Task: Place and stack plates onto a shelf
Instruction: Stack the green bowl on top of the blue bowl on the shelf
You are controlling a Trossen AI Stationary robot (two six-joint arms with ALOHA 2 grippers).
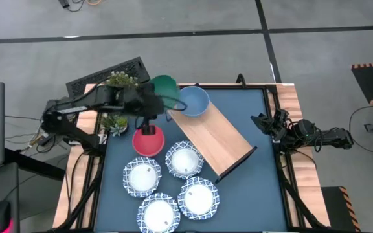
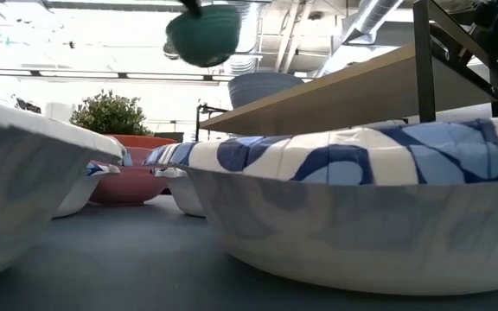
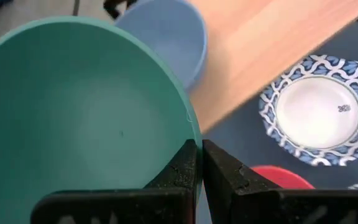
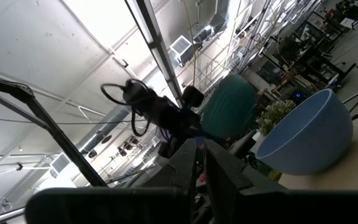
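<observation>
My left gripper [image 1: 155, 97] is shut on a green bowl [image 1: 165, 84], held in the air near the shelf's far end; the bowl fills the left wrist view [image 3: 73, 112] and shows high in the low view [image 2: 201, 34]. The shelf [image 1: 215, 139], a light wooden board, lies slantwise on the table. A blue bowl [image 1: 193, 100] stands on its far end. Four blue-rimmed plates [image 1: 185, 160], [image 1: 141, 176], [image 1: 198, 197], [image 1: 158, 213] lie on the table near the shelf's near side. My right gripper [image 1: 264, 122] waits slightly open and empty at the table's right edge. My left gripper holds the green bowl by its rim [image 3: 194, 142], one finger [image 3: 179, 171] inside the bowl and the other [image 3: 229, 177] outside. The bowl is lifted clear of the table and the shelf, tilted, its hollow facing the wrist camera.
A red bowl [image 1: 148, 141] stands on the table under the left arm, beside the plates. Small green plants [image 1: 118, 81], [image 1: 114, 123] stand at the table's far left. A dark keyboard-like object [image 1: 105, 74] lies behind them.
</observation>
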